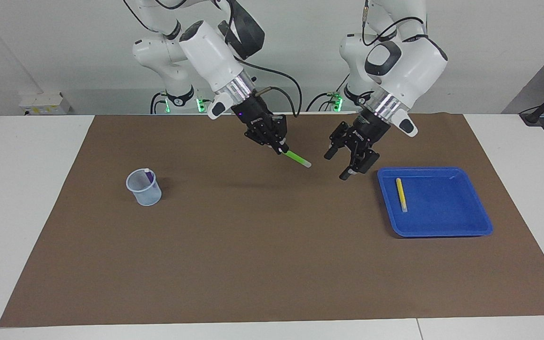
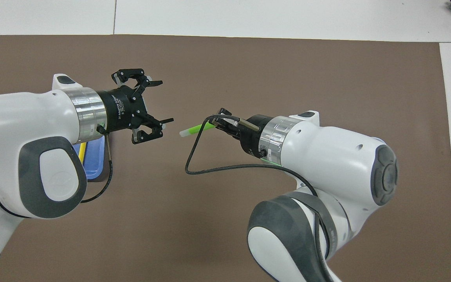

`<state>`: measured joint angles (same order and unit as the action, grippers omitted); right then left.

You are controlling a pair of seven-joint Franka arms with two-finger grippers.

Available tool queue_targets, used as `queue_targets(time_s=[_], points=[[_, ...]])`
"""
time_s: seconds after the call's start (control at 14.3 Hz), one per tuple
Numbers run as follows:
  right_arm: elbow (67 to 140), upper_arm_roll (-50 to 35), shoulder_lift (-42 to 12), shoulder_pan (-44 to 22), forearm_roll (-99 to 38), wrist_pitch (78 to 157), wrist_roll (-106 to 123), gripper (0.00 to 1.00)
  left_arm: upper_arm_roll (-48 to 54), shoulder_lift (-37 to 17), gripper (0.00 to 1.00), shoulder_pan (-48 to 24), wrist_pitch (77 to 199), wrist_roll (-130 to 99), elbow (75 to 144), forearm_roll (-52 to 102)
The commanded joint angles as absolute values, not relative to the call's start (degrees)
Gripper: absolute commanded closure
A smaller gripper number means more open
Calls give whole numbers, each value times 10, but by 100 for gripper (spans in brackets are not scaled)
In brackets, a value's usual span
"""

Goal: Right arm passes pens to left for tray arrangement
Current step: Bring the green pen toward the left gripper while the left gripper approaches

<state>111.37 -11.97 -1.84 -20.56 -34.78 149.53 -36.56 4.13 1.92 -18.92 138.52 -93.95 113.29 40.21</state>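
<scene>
My right gripper (image 1: 281, 150) is shut on the green pen (image 1: 296, 158), held above the middle of the brown mat. The pen's pale end points at my left gripper (image 1: 336, 166). That gripper hangs open and empty over the mat beside the blue tray (image 1: 442, 232), a short gap from the pen's tip. In the overhead view the green pen (image 2: 194, 129) sticks out of the right gripper (image 2: 215, 123) toward the open left gripper (image 2: 165, 102). A yellow pen (image 1: 400, 193) lies in the tray. The purple pen (image 1: 148, 175) stands in the mesh cup (image 1: 145, 191).
The cup stands on the mat toward the right arm's end of the table, the tray toward the left arm's end. A black cable (image 2: 194, 164) loops down from the right wrist. In the overhead view the left arm covers most of the tray (image 2: 94, 166).
</scene>
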Motion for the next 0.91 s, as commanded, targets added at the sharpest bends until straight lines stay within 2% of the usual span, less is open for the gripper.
queue_targets(time_s=[0.0,0.49,0.84], points=[[1131,-120,-4,-204,-362,1505,-372,100,33,45,13,-221,1390,-901,1171,408],[1131,-120,-4,-204,-362,1504,-371,100,33,56,13,-256,1406,-912,1197,410],[1131,-120,-4,-202,-362,1503,-367,100,34,54,13,-265,1510,-951,1219,411]])
